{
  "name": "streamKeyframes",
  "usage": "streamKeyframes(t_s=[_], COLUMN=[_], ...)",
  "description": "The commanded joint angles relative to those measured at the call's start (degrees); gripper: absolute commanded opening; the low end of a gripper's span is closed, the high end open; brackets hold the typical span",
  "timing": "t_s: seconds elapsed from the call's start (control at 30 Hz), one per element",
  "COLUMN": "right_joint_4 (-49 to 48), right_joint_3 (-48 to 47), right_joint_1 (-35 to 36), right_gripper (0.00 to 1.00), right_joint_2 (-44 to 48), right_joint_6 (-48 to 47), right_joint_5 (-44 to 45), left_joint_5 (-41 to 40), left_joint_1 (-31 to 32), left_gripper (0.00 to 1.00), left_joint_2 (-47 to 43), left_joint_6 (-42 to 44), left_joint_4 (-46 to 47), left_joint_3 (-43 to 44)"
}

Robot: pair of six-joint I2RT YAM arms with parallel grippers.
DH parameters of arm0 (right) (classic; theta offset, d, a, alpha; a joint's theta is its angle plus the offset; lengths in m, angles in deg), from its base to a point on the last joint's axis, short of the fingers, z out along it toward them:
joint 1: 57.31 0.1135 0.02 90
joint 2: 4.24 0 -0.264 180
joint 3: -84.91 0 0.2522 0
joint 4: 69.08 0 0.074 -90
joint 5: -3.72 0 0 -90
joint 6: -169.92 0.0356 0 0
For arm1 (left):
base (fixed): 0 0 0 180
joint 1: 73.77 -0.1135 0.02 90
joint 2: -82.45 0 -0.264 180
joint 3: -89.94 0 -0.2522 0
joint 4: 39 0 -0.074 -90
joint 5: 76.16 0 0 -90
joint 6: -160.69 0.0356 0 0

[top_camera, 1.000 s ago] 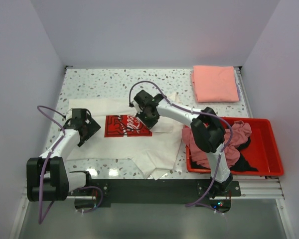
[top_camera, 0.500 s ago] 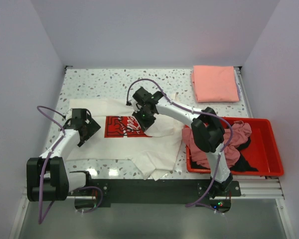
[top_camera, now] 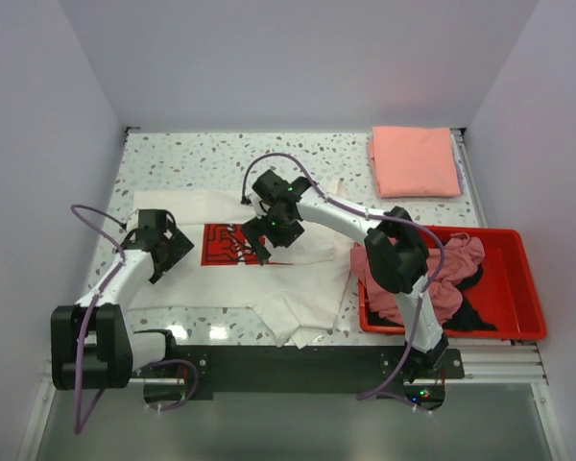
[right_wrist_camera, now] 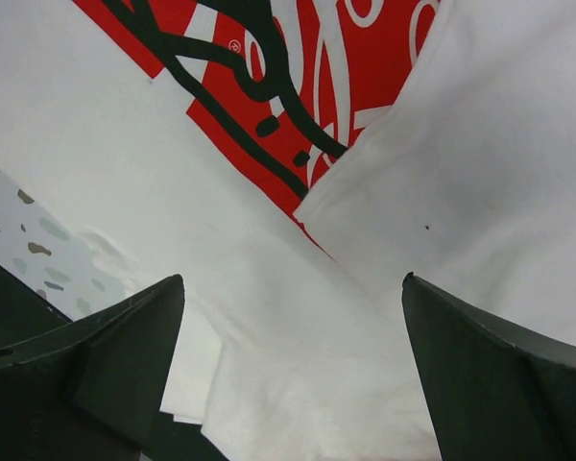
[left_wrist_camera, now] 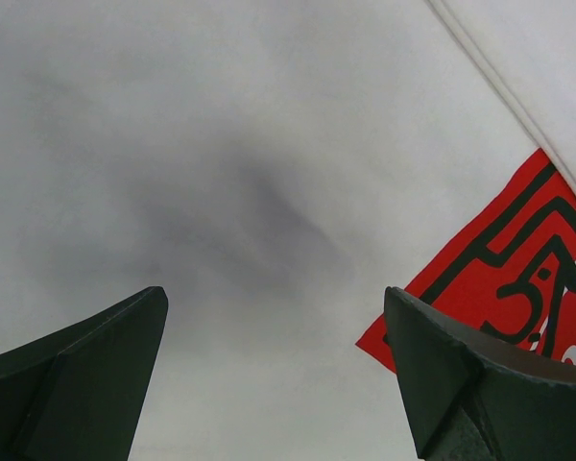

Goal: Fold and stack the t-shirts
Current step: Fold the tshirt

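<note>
Right pincer (right_wrist_camera: 293, 283) gapes wide, empty, over the white t-shirt (top_camera: 221, 285) (red print (top_camera: 221, 245) partly covered). Left pincer (left_wrist_camera: 276, 298) likewise wide, empty.

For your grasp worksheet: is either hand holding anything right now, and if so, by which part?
Nothing is held. The left hand and the right hand both stand open above the white t-shirt, no cloth between their fingers.

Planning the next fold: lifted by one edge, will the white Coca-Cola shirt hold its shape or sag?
Probably sags: the white shirt lies in soft overlapping folds, its near corner rumpled. Likely light, since it drapes thin and flat on the table. Pushed, it would probably bunch rather than slide whole.
</note>
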Motion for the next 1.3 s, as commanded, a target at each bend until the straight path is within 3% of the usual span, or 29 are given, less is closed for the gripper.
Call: streamKeyframes(t_s=[0.0, 0.17, 0.33, 0.6, 0.93, 1.27], right_joint_4=[-0.9, -3.3, -4.5, -4.0, -2.9, -1.6], right_joint_3=[-0.7, -0.3, -4.3, -13.0, -16.8, -21.5], right_joint_1=[0.2, -3.8, -11.3, -16.0, -21.8, -24.5], right_gripper=[0.99, 0.99, 0.99, 0.99, 0.99, 0.99], right_joint_2=[5.5, 9.0, 6.6, -4.4, -13.8, -22.0], right_joint_6=[1.4, 4.2, 5.1, 3.6, 2.7, 2.1], right_joint_5=[3.8, 4.8, 3.0, 6.2, 7.4, 7.5], left_joint_5=[-1.4, -0.8, -1.5, -6.5, -4.4, -2.4], left_joint_1=[0.2, 0.2, 0.2, 0.1, 0.0, -0.2], left_gripper=[1.0, 1.0, 1.0, 1.0, 1.0, 1.0], left_joint_2=[-2.2, -2.8, 0.3, 16.4, 32.5, 40.4], left_joint_6=[-1.4, -2.1, -1.4, 1.8, 3.7, 3.9], left_joint_4=[-0.4, -1.3, -0.1, 0.0, 0.7, 0.3], left_joint_3=[2.2, 7.0, 13.4, 25.5, 31.0, 35.3])
